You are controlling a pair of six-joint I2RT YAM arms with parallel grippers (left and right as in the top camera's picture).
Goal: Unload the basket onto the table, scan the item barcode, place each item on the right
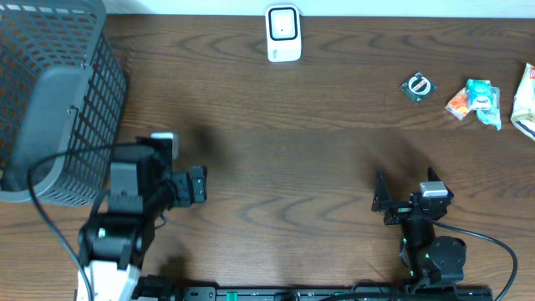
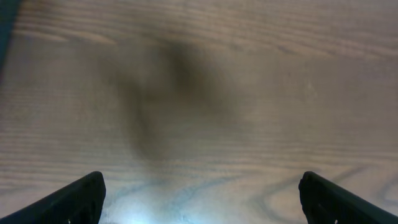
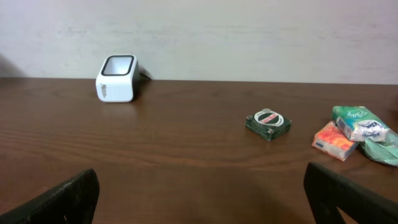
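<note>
The white barcode scanner (image 1: pixel 282 33) stands at the table's far edge, its dark window (image 3: pixel 118 65) showing in the right wrist view. Small items lie at the far right: a dark green packet with a white ring (image 1: pixel 417 87) (image 3: pixel 268 124), an orange packet (image 1: pixel 459 104) (image 3: pixel 334 140) and a green-and-white packet (image 1: pixel 484 98) (image 3: pixel 357 123). My right gripper (image 1: pixel 406 186) (image 3: pixel 201 177) is open and empty near the front edge, well short of them. My left gripper (image 1: pixel 201 185) (image 2: pixel 202 180) is open over bare wood at the front left, holding nothing.
A grey plastic basket (image 1: pixel 50 92) fills the back left corner, close to the left arm. A white and yellow packet (image 1: pixel 525 100) lies half out of view at the right edge. A pale wall (image 3: pixel 249 37) rises behind the table.
</note>
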